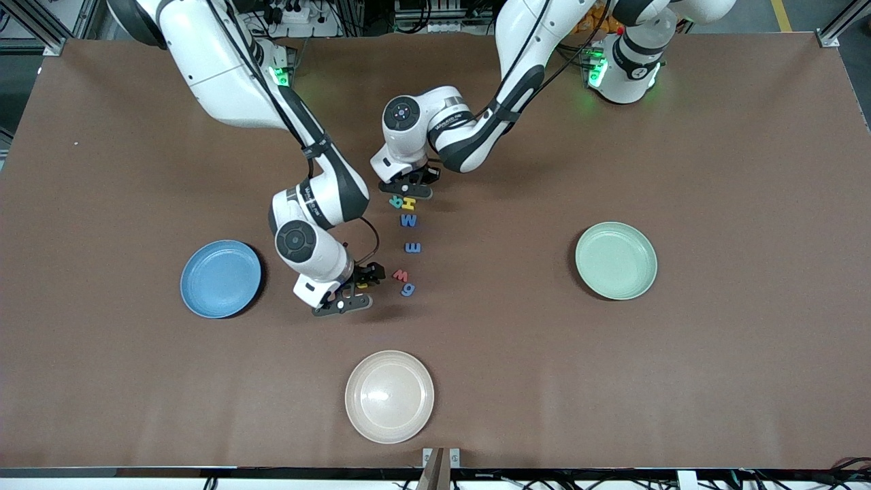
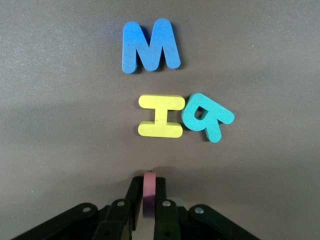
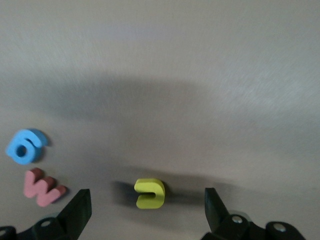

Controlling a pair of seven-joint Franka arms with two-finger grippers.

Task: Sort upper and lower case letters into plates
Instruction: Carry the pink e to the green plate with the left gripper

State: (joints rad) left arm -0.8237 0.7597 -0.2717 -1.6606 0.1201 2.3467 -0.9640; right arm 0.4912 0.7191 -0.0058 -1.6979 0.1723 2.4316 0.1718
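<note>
A column of small foam letters lies mid-table: teal R [image 1: 395, 201], yellow H [image 1: 408, 203], blue M [image 1: 408, 220], a smaller blue letter [image 1: 412, 248], red w [image 1: 401, 275] and blue g [image 1: 407, 290]. My left gripper [image 1: 408, 185] sits low at the end of the column farthest from the front camera. In the left wrist view it [image 2: 149, 192] is shut on a pink letter [image 2: 149, 197] held edge-on, close to the yellow H [image 2: 160, 116]. My right gripper [image 1: 354, 289] is open, low, beside the red w, with a small yellow letter [image 3: 150, 193] lying between its fingers. The sky-blue plate [image 1: 220, 279] and mint plate [image 1: 616, 260] hold nothing.
A beige plate [image 1: 389, 396] sits near the table's front edge, nearer the front camera than the letters. The sky-blue plate lies toward the right arm's end of the table, the mint one toward the left arm's end. Bare brown tabletop surrounds them.
</note>
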